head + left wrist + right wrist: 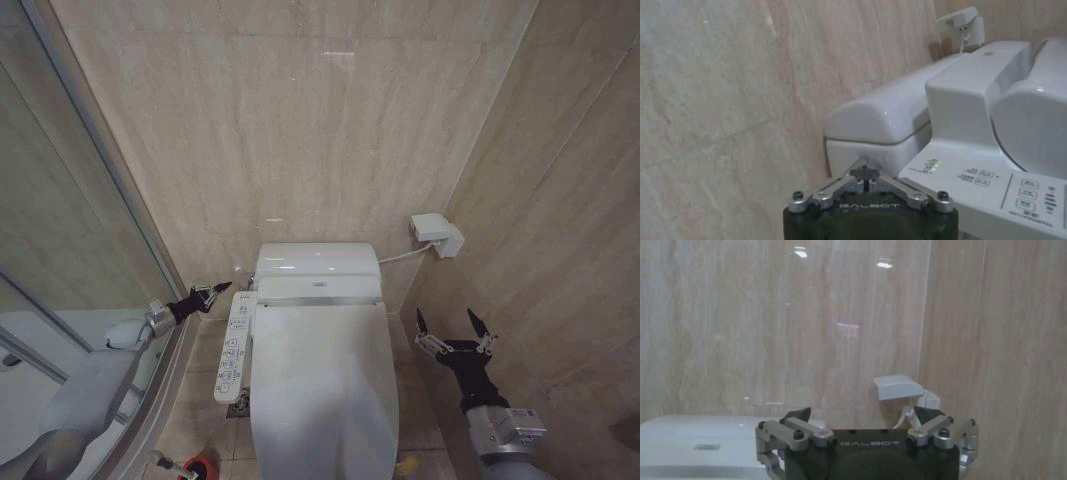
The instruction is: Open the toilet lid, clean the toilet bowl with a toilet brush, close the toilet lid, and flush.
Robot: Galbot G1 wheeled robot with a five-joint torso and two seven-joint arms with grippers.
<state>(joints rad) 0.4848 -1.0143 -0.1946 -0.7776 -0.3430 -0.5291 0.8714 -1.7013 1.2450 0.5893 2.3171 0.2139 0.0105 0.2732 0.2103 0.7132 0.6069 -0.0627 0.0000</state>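
- Presently, lid (322, 385) lies shut over the bowl; brush (185, 466) stands on the floor at the toilet's left front.
- Left gripper (212, 291), jaws closed beside the control panel (233, 348), risks pressing buttons.
- Right gripper (452, 327), jaws open, may scrape the right wall.

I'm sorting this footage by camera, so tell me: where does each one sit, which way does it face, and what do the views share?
Head view: high on the robot, looking down at the closed toilet lid; left gripper and right gripper show.
Left wrist view: behind the shut left gripper, facing the tank's side and the control panel.
Right wrist view: behind the open right gripper, facing the back wall.
Shared: the wall socket box appears in all three.
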